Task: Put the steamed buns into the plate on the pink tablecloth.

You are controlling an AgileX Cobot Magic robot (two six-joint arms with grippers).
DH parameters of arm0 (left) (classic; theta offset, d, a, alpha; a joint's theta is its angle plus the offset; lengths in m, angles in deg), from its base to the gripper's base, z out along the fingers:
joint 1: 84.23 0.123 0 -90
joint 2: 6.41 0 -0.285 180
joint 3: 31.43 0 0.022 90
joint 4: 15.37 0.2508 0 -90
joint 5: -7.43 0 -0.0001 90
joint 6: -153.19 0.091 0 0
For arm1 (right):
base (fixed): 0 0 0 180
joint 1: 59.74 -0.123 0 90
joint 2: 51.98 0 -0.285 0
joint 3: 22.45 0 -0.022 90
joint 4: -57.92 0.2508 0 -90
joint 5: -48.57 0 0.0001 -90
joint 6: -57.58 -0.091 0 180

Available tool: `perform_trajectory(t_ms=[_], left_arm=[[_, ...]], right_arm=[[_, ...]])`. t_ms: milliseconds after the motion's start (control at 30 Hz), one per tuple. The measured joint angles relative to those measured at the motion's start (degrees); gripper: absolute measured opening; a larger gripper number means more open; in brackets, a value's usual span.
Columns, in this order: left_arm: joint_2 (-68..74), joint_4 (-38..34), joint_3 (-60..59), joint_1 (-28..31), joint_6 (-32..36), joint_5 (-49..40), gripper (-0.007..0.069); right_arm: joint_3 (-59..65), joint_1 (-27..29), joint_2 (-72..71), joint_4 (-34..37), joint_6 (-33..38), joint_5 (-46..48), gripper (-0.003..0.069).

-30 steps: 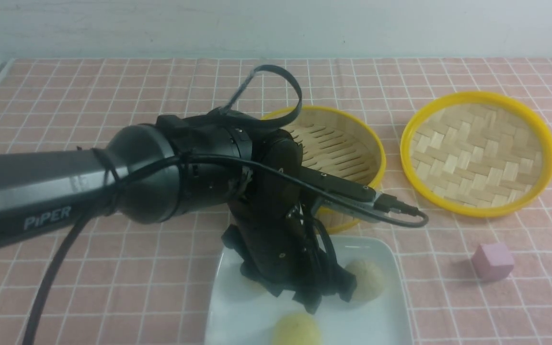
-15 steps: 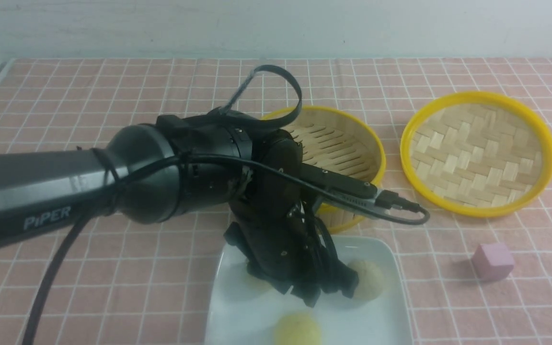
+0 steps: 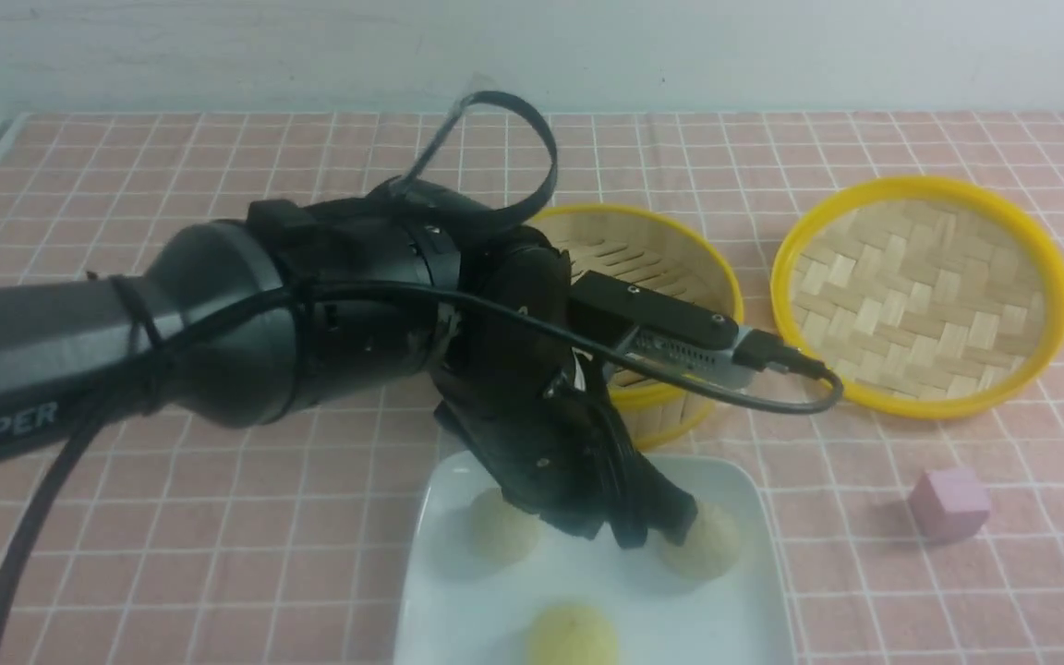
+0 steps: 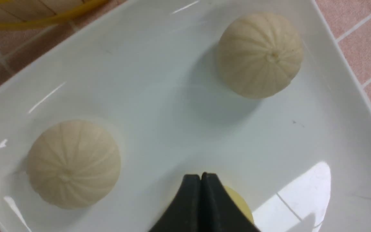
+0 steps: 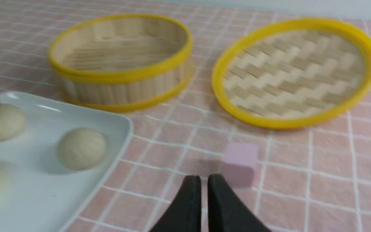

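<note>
Three domed steamed buns (image 3: pixel 502 536) sit in glossy white square plate (image 3: pixel 486 614), lower centre, on pink checked tablecloth (image 3: pixel 218 517); left gripper (image 4: pixel 201 180) pinched together and right gripper (image 5: pixel 204 183) slightly open, both empty; placing looks done, next lift clear.

Glossy white plate (image 3: pixel 652 600), two beige buns (image 3: pixel 500 538), one yellow bun (image 3: pixel 574 635), pink white-gridded tablecloth (image 3: pixel 218 185).

The front view's lower edge cuts off the yellow bun (image 3: pixel 572 637) and the plate (image 3: pixel 444 600) below the left gripper (image 3: pixel 647 528). Its tips overlap the beige bun (image 3: pixel 712 554) beside them, without touching it. In the left wrist view, the closed tips cover most of the yellow bun.
</note>
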Motion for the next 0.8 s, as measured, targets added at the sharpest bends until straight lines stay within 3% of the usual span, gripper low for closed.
perform_trajectory(t_ms=[233, 400, 633, 800], left_arm=[[-6.13, 1.33, 0.00, 0.00, 0.00, -0.91, -0.0001], [-13.71, 2.38, -1.31, 0.00, -1.70, -3.88, -0.0001], [-27.32, 4.02, -11.83, 0.00, -4.59, -4.16, -0.0001], [-40.96, 0.64, -26.00, 0.00, -8.60, 3.76, -0.0001]], right_arm=[[7.23, 9.60, -2.31, -0.01, 0.00, -1.29, 0.0031], [7.40, 10.56, -2.31, -0.01, 0.00, -2.30, 0.0040], [7.47, 10.63, -2.31, -0.01, 0.00, -2.54, 0.0048], [7.47, 10.68, -2.31, -0.08, 0.00, -2.59, 0.0053]])
